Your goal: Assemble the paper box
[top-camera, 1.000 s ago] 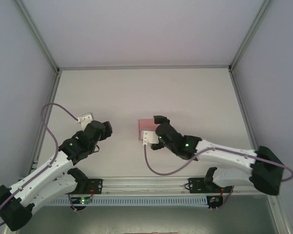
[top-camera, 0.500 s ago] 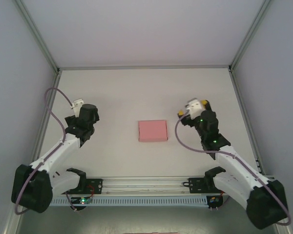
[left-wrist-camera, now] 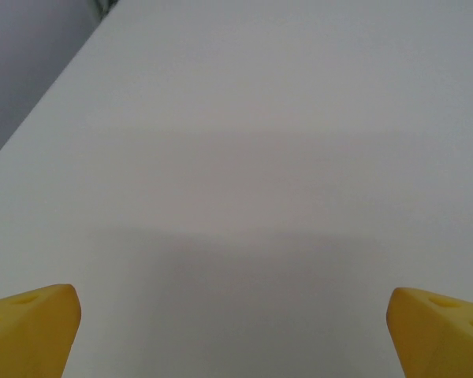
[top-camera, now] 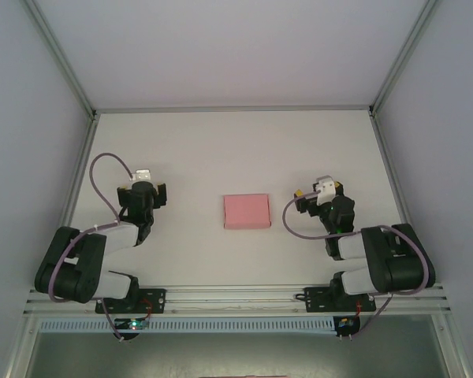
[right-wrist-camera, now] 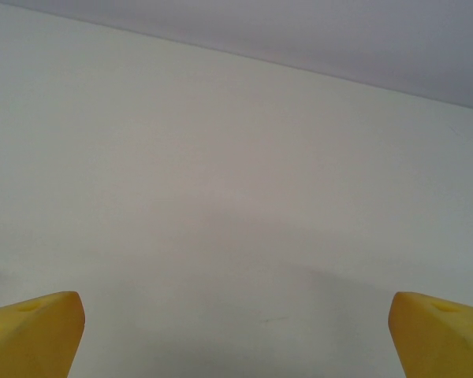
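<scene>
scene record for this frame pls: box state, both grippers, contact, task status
paper box: pink, folded into a closed rectangular box, lying mid-table
table: white, walled on three sides
left gripper: open, nothing between the fingers, left of the box, arm folded near its base
right gripper: open, nothing between the fingers, right of the box, arm folded near its base
contact: none; both grippers are apart from the box
task status: box looks assembled from above; whether every flap is tucked cannot be told
</scene>
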`<action>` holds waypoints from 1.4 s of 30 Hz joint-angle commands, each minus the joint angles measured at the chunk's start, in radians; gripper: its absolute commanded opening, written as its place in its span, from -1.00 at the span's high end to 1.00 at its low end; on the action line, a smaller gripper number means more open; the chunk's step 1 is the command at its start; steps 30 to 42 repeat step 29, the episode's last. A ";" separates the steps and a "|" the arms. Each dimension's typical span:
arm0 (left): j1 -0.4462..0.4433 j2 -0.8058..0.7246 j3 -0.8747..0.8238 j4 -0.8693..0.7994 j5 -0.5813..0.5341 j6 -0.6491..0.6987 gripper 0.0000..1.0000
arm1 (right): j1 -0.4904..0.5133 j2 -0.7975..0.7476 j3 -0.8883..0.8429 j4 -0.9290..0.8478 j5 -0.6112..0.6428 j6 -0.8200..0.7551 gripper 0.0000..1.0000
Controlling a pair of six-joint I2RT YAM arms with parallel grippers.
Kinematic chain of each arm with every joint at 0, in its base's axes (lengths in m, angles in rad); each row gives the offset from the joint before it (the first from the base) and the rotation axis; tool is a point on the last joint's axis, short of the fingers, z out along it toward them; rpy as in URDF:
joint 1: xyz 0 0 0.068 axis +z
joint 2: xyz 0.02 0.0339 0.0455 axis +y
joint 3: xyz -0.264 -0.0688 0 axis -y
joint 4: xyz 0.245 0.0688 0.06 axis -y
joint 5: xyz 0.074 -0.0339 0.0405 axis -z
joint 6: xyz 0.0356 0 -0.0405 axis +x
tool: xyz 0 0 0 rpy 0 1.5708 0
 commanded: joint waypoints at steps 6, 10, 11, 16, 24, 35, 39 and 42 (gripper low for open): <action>0.119 0.187 0.051 0.259 0.166 0.009 -1.00 | -0.121 0.078 0.194 -0.085 -0.105 0.135 -0.97; 0.128 0.184 0.044 0.266 0.167 -0.004 -0.99 | -0.101 0.104 0.182 -0.014 -0.034 0.149 -0.97; 0.127 0.187 0.043 0.273 0.166 -0.003 -0.99 | -0.088 0.090 0.199 -0.069 -0.001 0.139 -0.96; 0.128 0.184 0.043 0.270 0.166 -0.003 -0.99 | -0.065 0.094 0.198 -0.058 0.085 0.142 -0.97; 0.128 0.186 0.043 0.272 0.167 -0.003 -1.00 | -0.065 0.094 0.200 -0.063 0.085 0.140 -0.97; 0.128 0.185 0.042 0.272 0.167 -0.004 -0.99 | -0.065 0.094 0.198 -0.063 0.086 0.141 -0.96; 0.128 0.185 0.042 0.272 0.167 -0.004 -0.99 | -0.065 0.094 0.198 -0.063 0.086 0.141 -0.96; 0.128 0.185 0.042 0.272 0.167 -0.004 -0.99 | -0.065 0.094 0.198 -0.063 0.086 0.141 -0.96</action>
